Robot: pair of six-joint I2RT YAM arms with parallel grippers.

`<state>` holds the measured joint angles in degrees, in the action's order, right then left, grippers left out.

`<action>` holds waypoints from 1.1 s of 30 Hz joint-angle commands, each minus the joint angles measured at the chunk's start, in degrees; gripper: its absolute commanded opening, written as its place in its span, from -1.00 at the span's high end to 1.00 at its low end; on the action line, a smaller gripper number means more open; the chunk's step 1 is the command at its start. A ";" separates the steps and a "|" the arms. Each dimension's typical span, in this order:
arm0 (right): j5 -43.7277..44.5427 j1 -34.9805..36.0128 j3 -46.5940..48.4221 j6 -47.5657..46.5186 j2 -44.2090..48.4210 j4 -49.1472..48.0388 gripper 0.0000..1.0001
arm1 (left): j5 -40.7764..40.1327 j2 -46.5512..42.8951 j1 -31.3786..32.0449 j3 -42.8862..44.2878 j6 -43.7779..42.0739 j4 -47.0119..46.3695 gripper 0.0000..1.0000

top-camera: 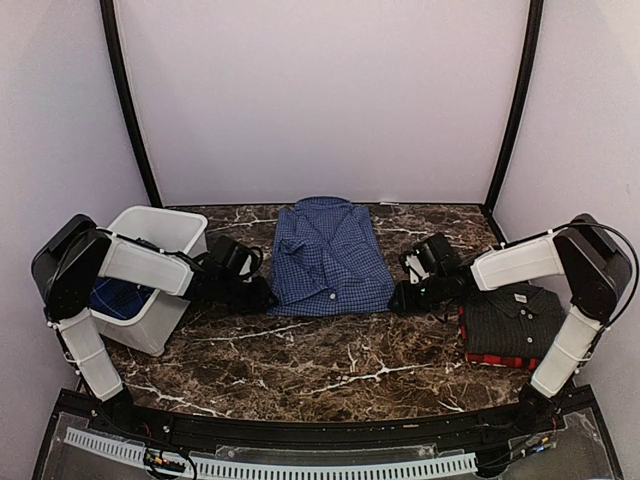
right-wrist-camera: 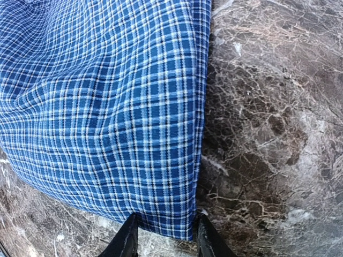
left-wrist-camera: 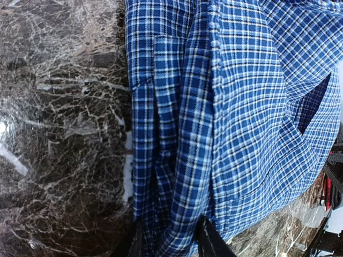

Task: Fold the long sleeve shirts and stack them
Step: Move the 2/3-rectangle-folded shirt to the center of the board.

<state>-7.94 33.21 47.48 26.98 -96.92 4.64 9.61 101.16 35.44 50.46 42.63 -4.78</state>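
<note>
A folded blue-and-white check shirt [top-camera: 330,255] lies collar-away at the middle of the marble table [top-camera: 330,365]. My left gripper [top-camera: 262,297] is at the shirt's near left corner. In the left wrist view the shirt [left-wrist-camera: 241,107] has bunched folds that fill the gap of this gripper [left-wrist-camera: 169,227], which is closing on them. My right gripper [top-camera: 400,296] is at the near right corner. In the right wrist view that corner of the shirt [right-wrist-camera: 107,107] lies flat between the partly open jaws of this gripper [right-wrist-camera: 165,219]. A folded black pinstripe shirt [top-camera: 515,315] lies on a red-and-black plaid one [top-camera: 495,359] at the right.
A white plastic bin [top-camera: 160,228] stands at the left behind my left arm, with blue cloth [top-camera: 118,298] inside. Black frame posts rise at both back corners. The shirt stack sits close under my right arm's elbow.
</note>
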 commanded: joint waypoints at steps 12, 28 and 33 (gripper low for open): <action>-1.98 -0.17 -1.25 1.36 -1.58 -3.61 0.47 | 1.83 0.43 1.00 -1.85 1.36 -1.14 0.72; -1.58 4.57 -9.67 4.76 10.85 4.65 1.00 | 2.55 -7.25 5.67 -3.55 2.69 15.88 1.00; -1.84 9.96 -15.88 11.24 17.30 5.00 1.00 | 3.31 -12.43 7.58 -8.37 4.74 18.48 1.00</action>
<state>-9.87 39.62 35.51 32.42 -83.61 7.49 12.05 93.47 41.85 45.76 45.52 6.66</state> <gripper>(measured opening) 0.006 0.007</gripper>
